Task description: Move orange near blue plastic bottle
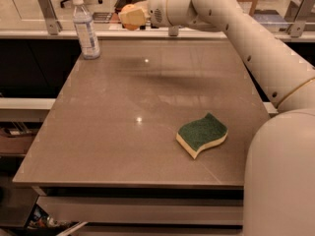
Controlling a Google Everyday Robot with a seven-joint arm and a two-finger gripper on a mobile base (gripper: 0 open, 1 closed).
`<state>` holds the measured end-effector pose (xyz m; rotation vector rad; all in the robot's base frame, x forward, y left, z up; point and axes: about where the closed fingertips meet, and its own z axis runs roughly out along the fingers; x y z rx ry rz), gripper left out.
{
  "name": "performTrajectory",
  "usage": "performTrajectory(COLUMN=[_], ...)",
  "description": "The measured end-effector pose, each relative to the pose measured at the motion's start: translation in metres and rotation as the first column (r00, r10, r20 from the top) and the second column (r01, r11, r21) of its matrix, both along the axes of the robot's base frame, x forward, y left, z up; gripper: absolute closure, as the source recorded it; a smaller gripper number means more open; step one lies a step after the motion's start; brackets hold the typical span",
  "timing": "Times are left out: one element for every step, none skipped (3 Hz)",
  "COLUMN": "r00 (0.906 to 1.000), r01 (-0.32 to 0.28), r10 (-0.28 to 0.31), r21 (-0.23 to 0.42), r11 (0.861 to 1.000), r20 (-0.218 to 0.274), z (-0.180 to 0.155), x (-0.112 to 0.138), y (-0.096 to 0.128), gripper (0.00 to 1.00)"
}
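The blue plastic bottle [86,29], clear with a white cap and a pale label, stands upright at the far left corner of the table. My gripper [131,17] hangs above the table's far edge, a short way right of the bottle and about level with its upper half. Its pale fingers are closed around the orange [124,9], of which a bit of orange skin shows above and below them. My arm [256,48] reaches in from the right.
A green-and-yellow wavy sponge [202,134] lies near the front right of the brown table [123,146]. A counter with metal rail posts [47,9] runs behind the far edge. My robot body [280,181] fills the lower right.
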<state>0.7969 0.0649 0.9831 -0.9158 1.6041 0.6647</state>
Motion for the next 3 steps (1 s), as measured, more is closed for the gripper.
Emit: performTrajectory(r00=[0.9984,0.9960,0.9934], r01=[0.028,0.038,0.027], r10=[-0.028,-0.039,-0.029], r21=[-0.015,-0.018,-0.022], r11=[1.000,0.999,0.999], r20=[-0.049,-0.081,-0.111], z=[-0.032,-0.057,-0.076], x=[0.003,0.015,0.018], y=[0.024,0.041,0.052], gripper=[1.00,1.00,1.00])
